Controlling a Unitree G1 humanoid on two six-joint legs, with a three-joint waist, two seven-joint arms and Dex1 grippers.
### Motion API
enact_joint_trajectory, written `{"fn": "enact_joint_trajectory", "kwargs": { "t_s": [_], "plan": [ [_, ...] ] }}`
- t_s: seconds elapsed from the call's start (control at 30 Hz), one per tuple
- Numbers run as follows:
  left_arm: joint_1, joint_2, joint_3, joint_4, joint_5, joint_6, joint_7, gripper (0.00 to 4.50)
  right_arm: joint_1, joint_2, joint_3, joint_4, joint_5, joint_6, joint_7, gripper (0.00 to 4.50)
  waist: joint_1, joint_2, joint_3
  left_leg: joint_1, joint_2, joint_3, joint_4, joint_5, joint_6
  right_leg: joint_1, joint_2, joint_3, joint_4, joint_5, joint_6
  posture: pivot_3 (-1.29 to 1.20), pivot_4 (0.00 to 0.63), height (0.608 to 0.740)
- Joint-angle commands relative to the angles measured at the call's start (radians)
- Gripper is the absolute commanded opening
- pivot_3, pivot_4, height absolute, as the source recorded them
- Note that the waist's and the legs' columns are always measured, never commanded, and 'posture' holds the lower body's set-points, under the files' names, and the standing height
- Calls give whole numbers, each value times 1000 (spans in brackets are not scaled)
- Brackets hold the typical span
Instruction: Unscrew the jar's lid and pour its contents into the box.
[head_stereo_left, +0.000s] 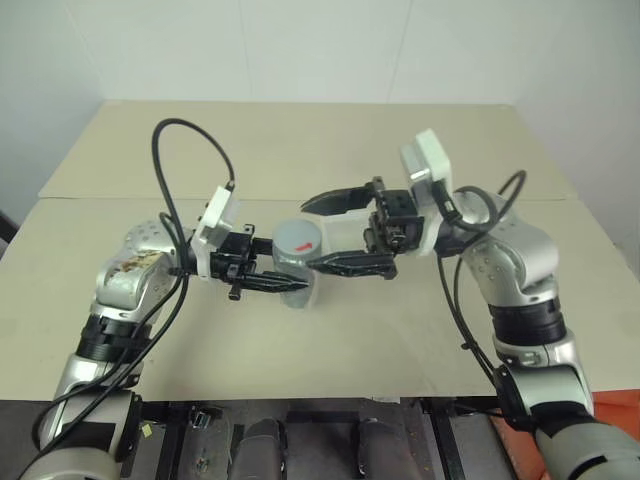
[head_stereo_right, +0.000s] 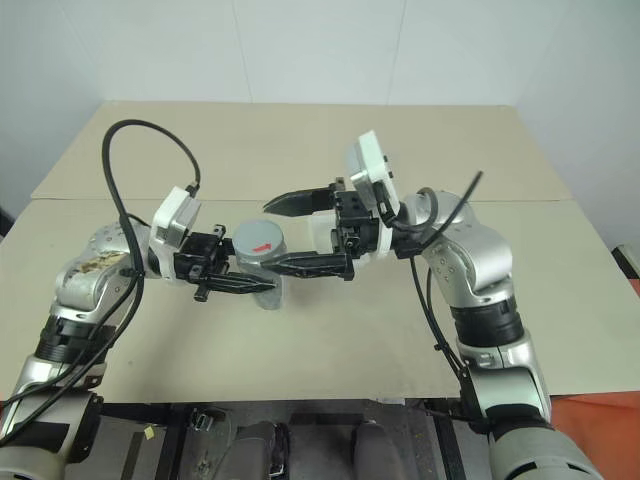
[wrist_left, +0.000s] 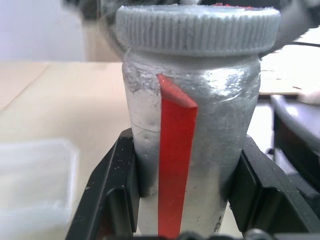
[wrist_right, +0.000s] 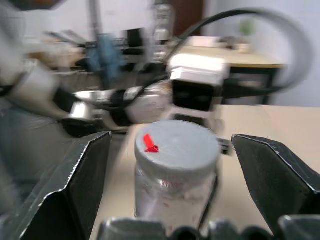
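The jar (head_stereo_left: 296, 262) is held upright above the counter (head_stereo_left: 300, 150), with the left gripper (head_stereo_left: 275, 270) clamped on its silver-grey body below the lid (head_stereo_left: 296, 238), one black finger (wrist_left: 112, 195) pressed against each side of the red strip on its wall. The right gripper (head_stereo_left: 340, 232) faces the jar from the other side with its jaws spread wide, one to either side of the lid and clear of it. The lid sits on the jar with its small red mark up, and a corner of the clear box (wrist_left: 35, 185) lies on the counter off to one side of the jar.

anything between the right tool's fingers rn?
Yes: the lid, still on the jar, sits between the right tool's open fingers with gaps either side, per the right wrist view.
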Motion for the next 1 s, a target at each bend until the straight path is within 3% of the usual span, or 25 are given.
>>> {"fn": "enact_joint_trajectory", "kwargs": {
  "t_s": [0.03, 0.17, 0.3, 0.7, 1.0],
  "plan": [
    [18, -13, 54, -32, 42, -15, 142, 1952, 33, -17, -84, -145, 14, 4, -137, 4468, 1, 0, 0, 0, 0, 0, 0, 0, 0, 0, 0, 0, 0, 0, 0, 0, 150, 740],
    [39, -40, 60, -48, 68, -17, 232, 1952, 50, 12, -84, -239, -12, 83, -358, 4468, 1, 0, 0, 0, 0, -2, 0, 0, 0, 0, 0, 0, 0, 0, 0, 0, 150, 740],
    [34, -77, 55, -59, 75, -4, 302, 1952, 34, 49, 20, -282, -127, 173, -550, 4468, -2, 0, 0, 0, 0, -1, 0, 0, 0, 0, 0, 0, 0, 0, 0, 0, 150, 740],
    [-7, -85, 39, -28, 87, -17, 284, 1952, 0, 114, 128, -277, -206, 248, -684, 4468, 0, 0, 0, 0, 0, 1, 0, 0, 0, 0, 0, 0, -1, 0, 0, 0, 150, 740],
    [-2, -81, 41, -28, 88, -17, 278, 1952, -24, 155, 109, -224, -230, 259, -723, 4468, -2, 0, 0, 0, 0, 1, 0, 0, 0, 0, 0, 0, -1, 0, 0, 0, 150, 740]
  ]
}}
